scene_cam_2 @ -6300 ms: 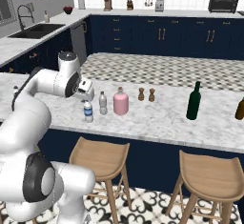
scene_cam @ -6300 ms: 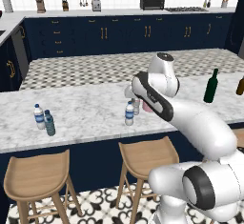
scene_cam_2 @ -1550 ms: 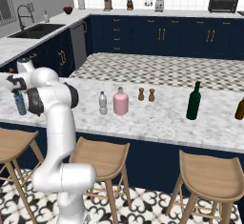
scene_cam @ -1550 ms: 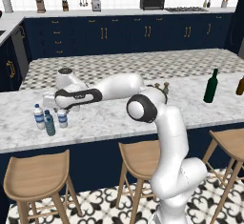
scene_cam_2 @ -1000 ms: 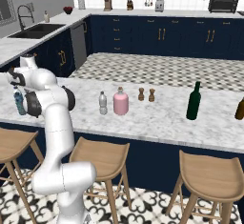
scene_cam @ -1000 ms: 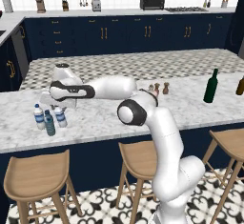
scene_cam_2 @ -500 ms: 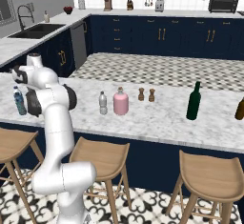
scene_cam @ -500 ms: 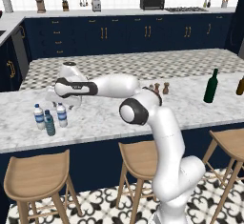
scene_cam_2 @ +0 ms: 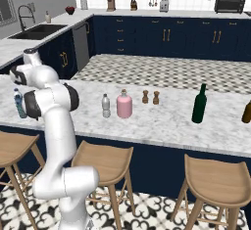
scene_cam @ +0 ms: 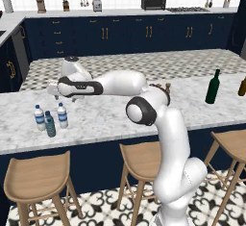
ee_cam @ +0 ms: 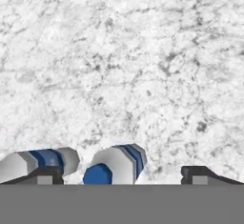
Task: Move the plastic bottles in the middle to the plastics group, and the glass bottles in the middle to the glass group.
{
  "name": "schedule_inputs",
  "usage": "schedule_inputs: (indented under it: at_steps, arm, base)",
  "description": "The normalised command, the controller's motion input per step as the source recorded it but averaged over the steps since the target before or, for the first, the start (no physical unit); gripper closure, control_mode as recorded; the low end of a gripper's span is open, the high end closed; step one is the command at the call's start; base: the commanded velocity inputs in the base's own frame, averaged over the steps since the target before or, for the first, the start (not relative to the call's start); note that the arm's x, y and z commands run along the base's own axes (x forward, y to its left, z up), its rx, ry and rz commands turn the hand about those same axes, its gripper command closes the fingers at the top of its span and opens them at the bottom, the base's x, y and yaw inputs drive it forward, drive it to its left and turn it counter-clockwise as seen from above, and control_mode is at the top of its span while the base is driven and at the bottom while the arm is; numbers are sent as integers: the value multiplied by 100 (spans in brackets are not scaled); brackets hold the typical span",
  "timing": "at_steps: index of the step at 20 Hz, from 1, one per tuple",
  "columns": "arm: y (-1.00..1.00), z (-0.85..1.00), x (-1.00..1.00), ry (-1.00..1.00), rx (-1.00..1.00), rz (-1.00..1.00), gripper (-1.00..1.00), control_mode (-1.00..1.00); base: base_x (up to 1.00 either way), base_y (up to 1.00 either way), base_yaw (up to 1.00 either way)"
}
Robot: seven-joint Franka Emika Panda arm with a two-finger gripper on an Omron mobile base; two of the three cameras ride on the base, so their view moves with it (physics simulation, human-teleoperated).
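My gripper [scene_cam: 51,90] hangs open over the left end of the marble island, its fingertips [ee_cam: 199,174] wide apart and gripping nothing. Just below it stands the plastics group: a blue-labelled water bottle [scene_cam: 62,115], another blue-labelled one [scene_cam: 39,117] and a teal-tinted one [scene_cam: 50,124]. Looking down from the hand, two of them [ee_cam: 116,163] [ee_cam: 40,163] show. In the middle stand a plain clear plastic bottle [scene_cam_2: 105,105] and the squat pink glass bottle [scene_cam_2: 124,103]. The glass group is at the right: a dark green wine bottle [scene_cam_2: 198,103] and an amber bottle [scene_cam_2: 246,111].
Two small brown shakers [scene_cam_2: 150,97] stand behind the pink bottle. Wooden stools [scene_cam_2: 105,163] line the island's near side. The arm stretches low across the counter from the middle to the left end. A sink [scene_cam_2: 37,30] is on the far left counter.
The jaws have stayed wide open over the last second, and the hand has drawn slightly away. The blue-labelled bottle stays standing beside the other two at the left end.
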Motion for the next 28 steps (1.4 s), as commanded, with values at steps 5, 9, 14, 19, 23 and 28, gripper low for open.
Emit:
schedule_inputs:
  at_steps: [5,9,14,19,23,28]
  arm:
    - [-91,2,-16,-1,0,0,-100,-100]
    - [-100,0,-33,0,0,0,-100,-100]
    - [-95,17,-35,0,0,0,-100,-100]
    - [-83,36,-23,1,0,0,-100,-100]
    - [-88,28,-10,4,0,0,-100,-100]
    - [-90,5,-14,4,0,-1,-100,-100]
  base:
    - [0,0,0]
    - [0,0,0]
    - [0,0,0]
    - [0,0,0]
    - [0,0,0]
    - [0,0,0]
